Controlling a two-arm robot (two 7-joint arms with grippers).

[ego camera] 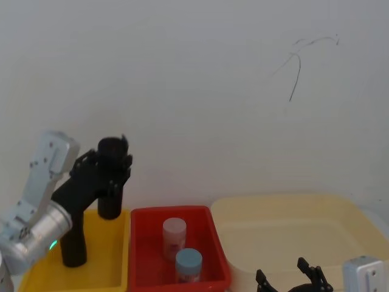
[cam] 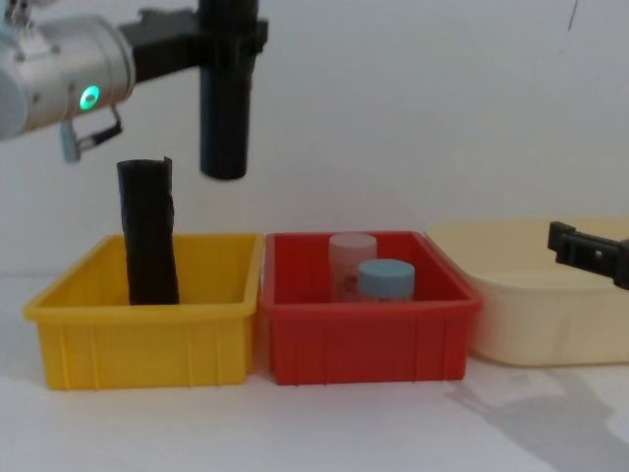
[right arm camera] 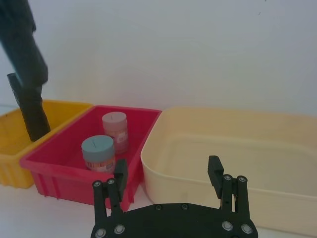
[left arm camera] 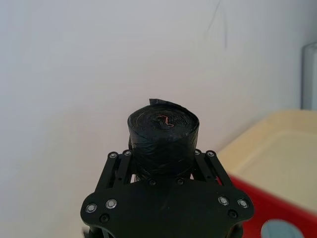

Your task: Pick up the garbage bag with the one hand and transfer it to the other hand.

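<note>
Half done: the head view has the left tool [ego camera: 113, 173] clamped round the garbage bag [ego camera: 109, 205], held clear above the yellow bin [ego camera: 100, 255]. Right wrist and chest views show the right tool [right arm camera: 167, 171] gaping empty, low and well apart from the bag; I judge the handover is left to do.

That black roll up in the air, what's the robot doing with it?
The left gripper is shut on the garbage bag and holds it upright in the air above the yellow bin, where a second black roll stands. The right gripper sits open, low down by the cream tub, apart from the bag. The handover is not yet done.
</note>
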